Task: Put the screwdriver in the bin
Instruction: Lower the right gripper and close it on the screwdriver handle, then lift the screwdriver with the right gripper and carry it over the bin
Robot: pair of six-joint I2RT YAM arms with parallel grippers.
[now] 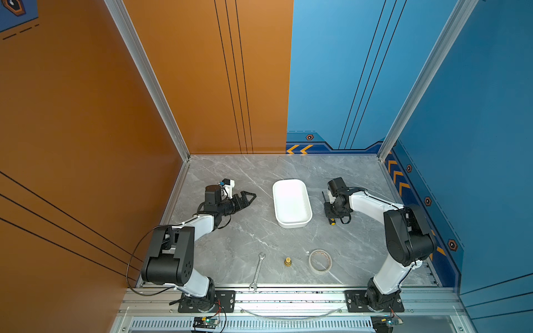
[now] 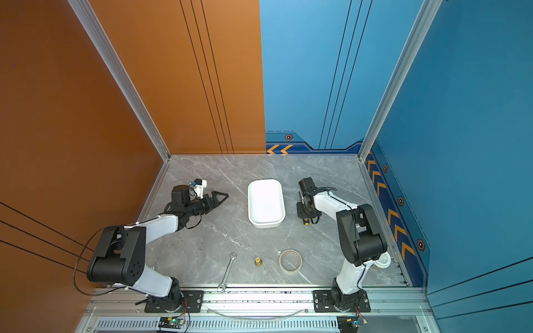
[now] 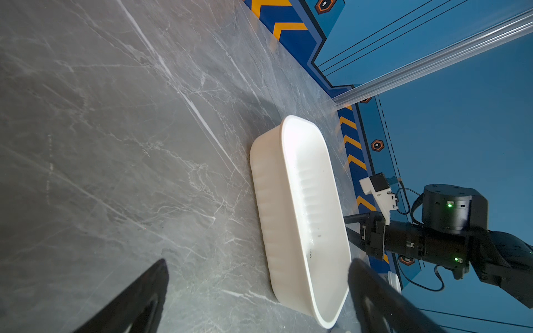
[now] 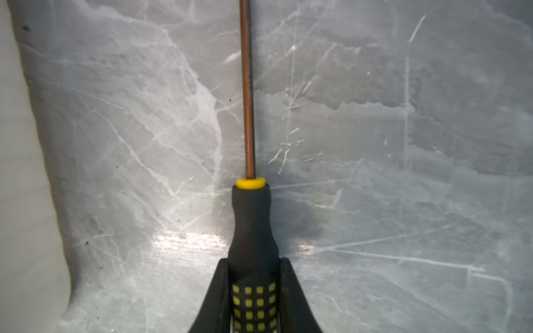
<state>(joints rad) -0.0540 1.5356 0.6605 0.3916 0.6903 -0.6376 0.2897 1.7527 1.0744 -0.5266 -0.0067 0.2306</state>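
Note:
The screwdriver (image 4: 251, 225) has a black handle with yellow dots and a thin shaft (image 4: 248, 86). It lies low along the grey tabletop, just right of the bin. My right gripper (image 4: 253, 261) is shut on its handle, one finger on each side. In both top views this gripper (image 1: 331, 212) (image 2: 305, 212) points down, and the yellow end cap (image 1: 332, 222) (image 2: 306, 222) sticks out below it. The white bin (image 1: 291, 201) (image 2: 266, 201) (image 3: 302, 216) stands empty at mid-table. My left gripper (image 1: 251, 198) (image 2: 223, 198) (image 3: 258, 263) hangs open to the left of the bin, holding nothing.
Near the front edge lie a silver wrench (image 1: 257, 271), a small brass fitting (image 1: 287, 261) and a roll of tape (image 1: 320, 261). A round white-lidded container (image 2: 383, 259) sits behind the right arm. Orange and blue walls close in the table on three sides.

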